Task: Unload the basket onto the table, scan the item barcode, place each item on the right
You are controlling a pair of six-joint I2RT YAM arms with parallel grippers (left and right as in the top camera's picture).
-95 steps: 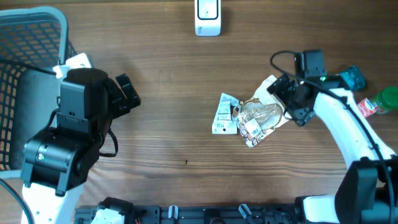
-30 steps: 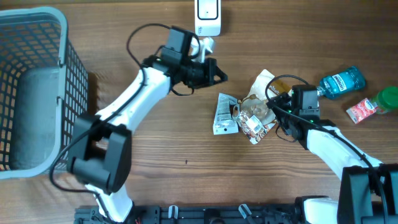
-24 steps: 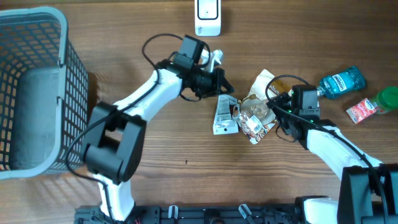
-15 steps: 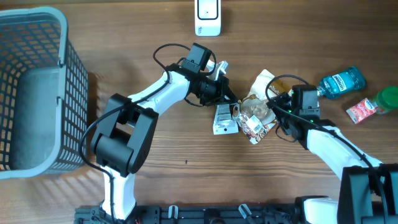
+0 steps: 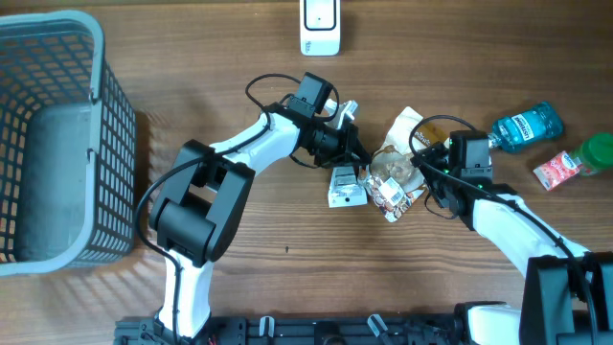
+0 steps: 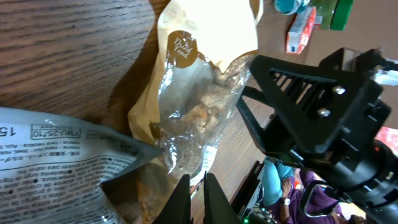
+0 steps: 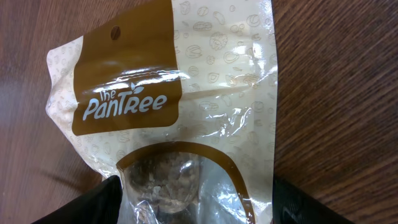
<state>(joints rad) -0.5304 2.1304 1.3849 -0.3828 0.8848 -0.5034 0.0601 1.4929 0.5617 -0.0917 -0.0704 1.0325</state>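
Starting at the left edge of the overhead view, one grey mesh plastic basket (image 5: 117,144) stood on the wooden table (image 5: 268,249). One white handheld barcode scanner (image 5: 319,24) lay at the top centre. Below and slightly right of it lay one silver foil packet printed with black text (image 5: 343,182). The left gripper (image 5: 356,156) had its fingertips pressed together at that packet's upper right corner, with nothing visibly caught between them. Just right of it, in the middle of the frame, lay the likely item to scan: one beige-and-brown snack pouch with a clear window (image 5: 397,174). Its long axis ran from upper right to lower left, and its lower left end overlapped the silver packet. The right gripper (image 5: 433,172) was over the pouch from the right. The right wrist view showed its jaws wide apart with the pouch's windowed part between them, though whether they pressed its edges could not be told. So the right arm was the nearer one, the pouch lay straight ahead between its fingers, and the scanner waited well up and to the left. At the right edge sat one blue plastic bottle (image 5: 522,125), one small red sachet (image 5: 558,169) and one green-capped container (image 5: 600,149), cut off by the frame.
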